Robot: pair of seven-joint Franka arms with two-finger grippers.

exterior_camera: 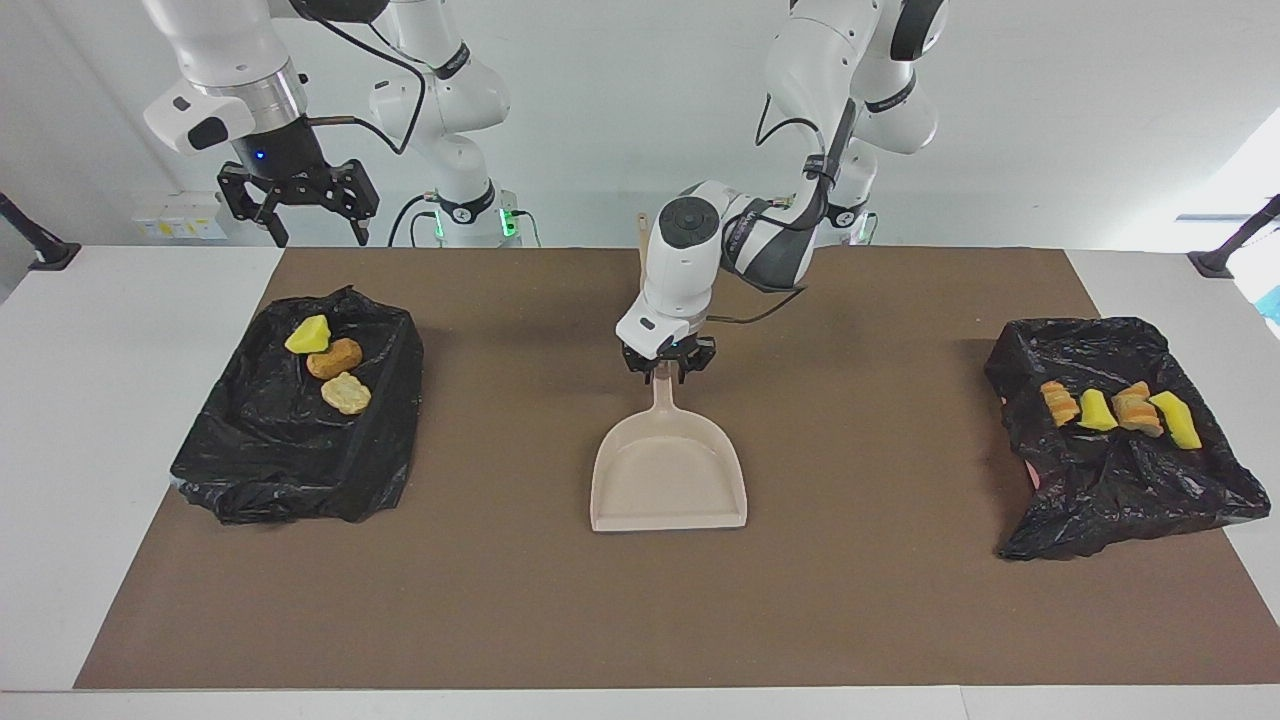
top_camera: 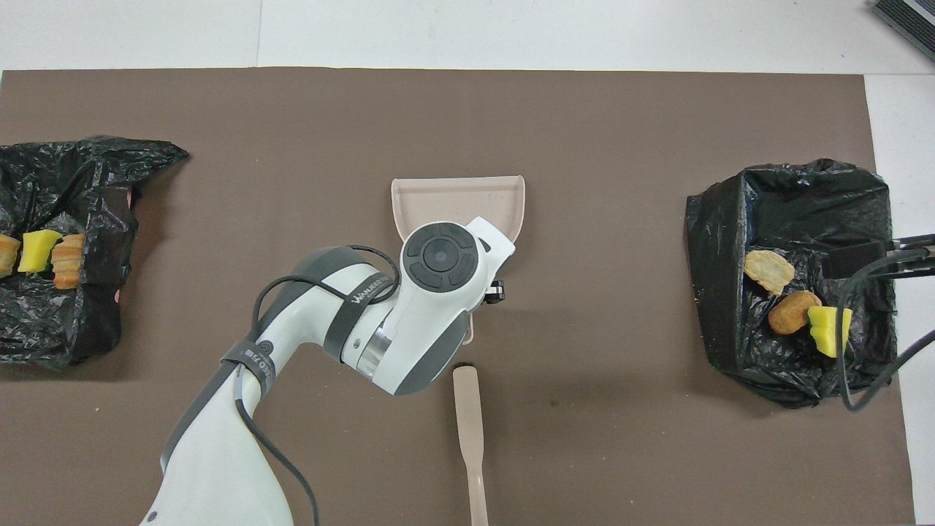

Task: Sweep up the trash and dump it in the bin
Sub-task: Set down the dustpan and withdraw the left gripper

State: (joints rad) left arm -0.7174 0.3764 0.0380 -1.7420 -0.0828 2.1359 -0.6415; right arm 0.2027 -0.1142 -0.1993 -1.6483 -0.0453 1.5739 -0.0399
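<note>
A beige dustpan (exterior_camera: pixel 668 480) lies flat and empty on the brown mat (exterior_camera: pixel 860 600) at mid-table, its mouth pointing away from the robots. My left gripper (exterior_camera: pixel 667 376) is opening over its handle just next to the pan. In the overhead view my left arm covers most of the dustpan (top_camera: pixel 458 199), and the long handle (top_camera: pixel 467 416) runs toward the robots. Three trash chunks (exterior_camera: pixel 333 365) lie in the black-bagged bin (exterior_camera: pixel 290 470) at the right arm's end. Several more chunks (exterior_camera: pixel 1120 410) lie on a crumpled black bag (exterior_camera: pixel 1110 500) at the left arm's end. My right gripper (exterior_camera: pixel 318 236) hangs open, high above the mat's edge near the bin.
The mat covers most of the white table (exterior_camera: pixel 90 450). In the overhead view the bin (top_camera: pixel 719 292) and the crumpled bag (top_camera: pixel 73 314) sit at the two ends. Bare mat lies between the dustpan and each bag.
</note>
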